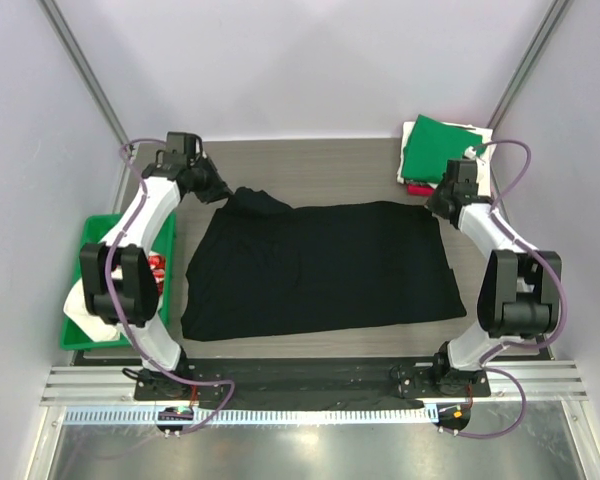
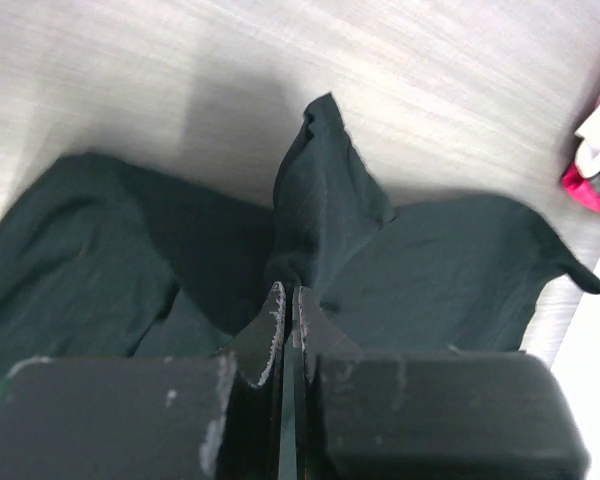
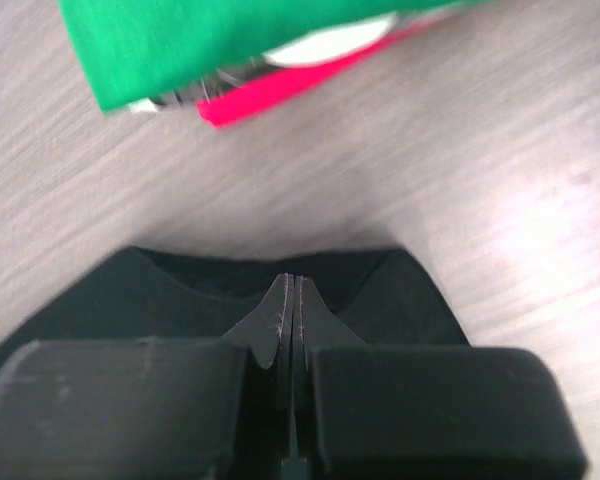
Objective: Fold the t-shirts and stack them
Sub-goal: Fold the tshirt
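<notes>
The black t-shirt (image 1: 320,265) lies spread across the middle of the surface (image 1: 320,165), mostly flat, with its far-left corner bunched and lifted into a ridge. The left pincer (image 1: 223,192) grips that corner. In the left wrist view its two fingers are pressed together at the tip (image 2: 288,300), with a fold of black cloth standing up between and beyond them. The right pincer (image 1: 432,203) sits at the shirt's far-right corner. In the right wrist view it is clenched on the cloth's edge (image 3: 293,290), and the fabric pulls up slightly on either side of the closed fingertips.

Just beyond the right pincer, at the far-right corner of the surface, is a stack of folded shirts. A green t-shirt (image 1: 440,148) is on top, a white t-shirt (image 3: 330,45) shows under it, and a red t-shirt (image 1: 417,188) peeks out at the near edge. The stack lies near the black shirt but does not touch it.

Off the surface's left edge sits a green tray (image 1: 90,235), partly hidden by the left arm. It holds some red and white items that I cannot identify.
</notes>
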Robot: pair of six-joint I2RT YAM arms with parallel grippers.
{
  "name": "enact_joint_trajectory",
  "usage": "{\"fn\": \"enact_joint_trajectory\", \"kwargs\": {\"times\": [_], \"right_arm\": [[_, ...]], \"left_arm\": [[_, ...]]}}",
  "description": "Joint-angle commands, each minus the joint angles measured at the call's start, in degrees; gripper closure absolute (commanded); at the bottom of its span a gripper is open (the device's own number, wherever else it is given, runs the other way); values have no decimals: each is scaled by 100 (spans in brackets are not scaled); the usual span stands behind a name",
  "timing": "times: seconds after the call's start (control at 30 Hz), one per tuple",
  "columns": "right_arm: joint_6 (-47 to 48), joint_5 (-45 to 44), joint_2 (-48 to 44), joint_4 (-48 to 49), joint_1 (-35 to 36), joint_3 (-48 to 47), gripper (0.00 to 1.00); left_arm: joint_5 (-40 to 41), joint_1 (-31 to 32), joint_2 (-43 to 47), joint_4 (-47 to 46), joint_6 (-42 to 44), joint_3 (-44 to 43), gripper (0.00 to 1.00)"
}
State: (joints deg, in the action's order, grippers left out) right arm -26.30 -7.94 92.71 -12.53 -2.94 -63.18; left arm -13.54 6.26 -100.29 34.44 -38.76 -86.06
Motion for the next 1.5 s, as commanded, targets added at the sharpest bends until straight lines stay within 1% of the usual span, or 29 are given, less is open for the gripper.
{"fn": "enact_joint_trajectory", "kwargs": {"times": [0.0, 0.1, 0.13, 0.17, 0.23, 0.27, 0.3, 0.53, 0.8, 0.93, 1.03, 1.13, 1.27, 1.33, 1.37, 1.4, 1.43, 1.47], "right_arm": [[-94, 4, -612, 67, 39, 323, 99], [-199, -93, -1086, 41, 13, 770, 99], [-217, -93, -1088, 41, 13, 772, 99], [-261, -93, -1253, 23, -57, 946, 99], [-393, -41, -1404, 14, -171, 1131, 99], [-410, 12, -1483, 6, -302, 1298, 99], [-454, 30, -1597, 5, -356, 1377, 99], [-577, 328, -1922, 14, -866, 1870, 99], [-586, 443, -2063, 32, -989, 2169, 99], [-569, 452, -2099, 32, -989, 2248, 99], [-534, 443, -2151, 23, -1059, 2283, 99], [-516, 469, -2143, 6, -1191, 2284, 99], [-525, 461, -2125, -30, -1297, 2284, 99], [-542, 478, -2160, -38, -1341, 2284, 99], [-534, 495, -2169, -73, -1349, 2275, 99], [-507, 513, -2160, -108, -1367, 2257, 97], [-481, 574, -2160, -161, -1393, 2196, 86], [-455, 601, -2160, -240, -1394, 2161, 70]], "left_arm": [[149, 7, 632, -42, 9, 458, 100], [255, 7, 1308, -156, 0, 1107, 100], [273, 7, 1310, -156, 0, 1266, 100], [290, 7, 1563, -200, -8, 1607, 100], [334, 7, 1828, -244, -26, 1925, 100], [361, 7, 2099, -297, -61, 2109, 100], [378, 15, 2223, -306, -79, 2433, 100], [501, 15, 3181, -420, -281, 3603, 100], [493, 59, 4034, -271, -544, 4273, 100], [554, 77, 4351, 10, -510, 4335, 100], [581, 77, 4500, 440, -422, 4317, 100], [581, 86, 4737, 608, -448, 4431, 100], [625, 209, 5071, 889, -798, 4571, 95], [624, 217, 5282, 1055, -1010, 4694, 95], [651, 244, 5370, 1187, -1089, 4730, 90], [625, 270, 5493, 1240, -1237, 4721, 84], [590, 262, 5563, 1398, -1326, 4721, 77], [572, 270, 5625, 1451, -1379, 4730, 66]]}}
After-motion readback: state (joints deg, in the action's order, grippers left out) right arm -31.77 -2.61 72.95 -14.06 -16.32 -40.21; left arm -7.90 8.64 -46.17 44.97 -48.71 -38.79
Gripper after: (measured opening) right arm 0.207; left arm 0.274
